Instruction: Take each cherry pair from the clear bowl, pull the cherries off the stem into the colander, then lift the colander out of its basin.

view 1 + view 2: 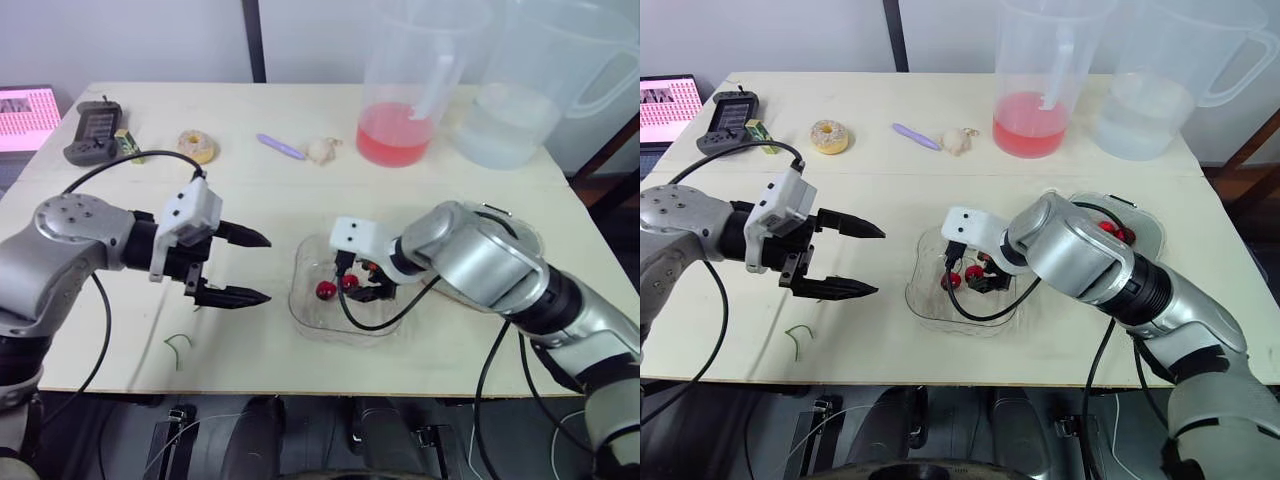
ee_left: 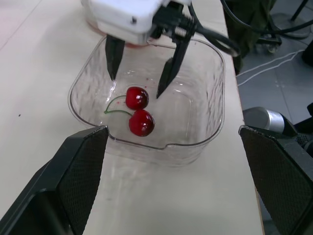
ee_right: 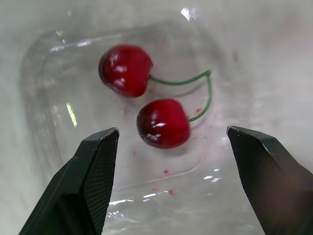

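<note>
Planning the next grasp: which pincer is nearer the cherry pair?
Right. The right pincer is open inside the bowl, just above the cherry pair; the left pincer hovers open outside the bowl, off to its left.

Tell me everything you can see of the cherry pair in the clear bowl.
The cherry pair is two glossy dark-red cherries, round and whole, joined by thin green stems that meet at one tip. It lies on the floor of the clear bowl, fruits close together, neither pulled off yet. Small red specks dot the plastic around it. The right gripper hangs over it, jaws open and straddling the fruit, with no contact visible.
</note>
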Robot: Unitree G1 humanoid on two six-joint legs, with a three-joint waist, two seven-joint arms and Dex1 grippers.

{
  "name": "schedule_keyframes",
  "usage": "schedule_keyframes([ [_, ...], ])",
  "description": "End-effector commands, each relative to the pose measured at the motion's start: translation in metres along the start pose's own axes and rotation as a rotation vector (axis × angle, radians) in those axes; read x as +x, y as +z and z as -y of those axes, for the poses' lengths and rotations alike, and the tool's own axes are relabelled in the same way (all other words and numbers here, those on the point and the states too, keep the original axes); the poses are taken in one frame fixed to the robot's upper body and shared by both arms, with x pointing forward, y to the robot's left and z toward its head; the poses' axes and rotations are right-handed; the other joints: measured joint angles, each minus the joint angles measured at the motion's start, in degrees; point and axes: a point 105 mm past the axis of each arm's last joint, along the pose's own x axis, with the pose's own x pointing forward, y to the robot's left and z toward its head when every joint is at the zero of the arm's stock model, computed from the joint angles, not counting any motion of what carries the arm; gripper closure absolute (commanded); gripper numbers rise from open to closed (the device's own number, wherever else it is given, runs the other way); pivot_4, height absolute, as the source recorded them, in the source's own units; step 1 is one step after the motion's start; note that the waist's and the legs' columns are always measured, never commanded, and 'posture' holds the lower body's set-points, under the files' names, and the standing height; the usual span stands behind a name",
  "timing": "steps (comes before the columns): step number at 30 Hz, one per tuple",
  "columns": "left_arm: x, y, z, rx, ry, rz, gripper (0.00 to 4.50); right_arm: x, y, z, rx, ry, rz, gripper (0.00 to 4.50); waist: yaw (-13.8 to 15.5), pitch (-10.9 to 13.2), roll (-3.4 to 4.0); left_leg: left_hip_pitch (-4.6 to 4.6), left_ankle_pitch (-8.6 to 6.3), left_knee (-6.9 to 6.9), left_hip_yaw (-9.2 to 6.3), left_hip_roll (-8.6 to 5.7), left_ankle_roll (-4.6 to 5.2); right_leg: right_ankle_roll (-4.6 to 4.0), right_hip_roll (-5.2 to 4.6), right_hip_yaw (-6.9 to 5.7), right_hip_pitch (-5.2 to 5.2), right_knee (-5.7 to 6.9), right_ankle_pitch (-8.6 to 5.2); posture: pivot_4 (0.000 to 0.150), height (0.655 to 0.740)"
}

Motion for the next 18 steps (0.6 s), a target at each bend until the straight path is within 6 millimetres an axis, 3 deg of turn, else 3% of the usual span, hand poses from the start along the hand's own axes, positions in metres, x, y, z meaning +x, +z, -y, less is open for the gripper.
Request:
schedule_keyframes([
  [1,-0.005,0.009,0.002,0.048,0.014,0.005,0.00,0.002,0.004,0.002,0.001,-0.014,0.008,0.76,-0.10,0.00,0.00,0.00,0.00,0.00,0.00,0.00,0.00,0.00,0.00,0.00,0.00,0.00,0.00,0.150,0.7321],
  [13,-0.005,0.007,0.001,0.040,0.031,-0.005,0.00,0.023,0.007,0.000,0.041,0.012,-0.001,0.76,-0.05,0.00,0.00,0.00,0.00,0.00,-0.02,0.00,0.00,0.00,0.02,0.00,0.02,0.01,0.00,0.150,0.7321],
  [16,-0.004,0.007,0.000,0.045,0.035,-0.005,0.00,0.023,0.006,0.001,0.040,0.002,-0.008,1.65,-0.07,0.00,0.00,0.01,0.00,0.00,-0.03,0.01,0.00,0.00,0.02,0.00,0.02,0.01,0.00,0.150,0.7321],
  [18,-0.004,0.008,0.000,0.046,0.036,-0.004,0.00,0.023,0.006,0.001,0.035,-0.003,-0.011,2.68,-0.07,0.00,0.00,0.01,0.00,0.00,-0.03,0.00,0.00,0.00,0.02,0.00,0.02,0.01,0.00,0.150,0.7321],
])
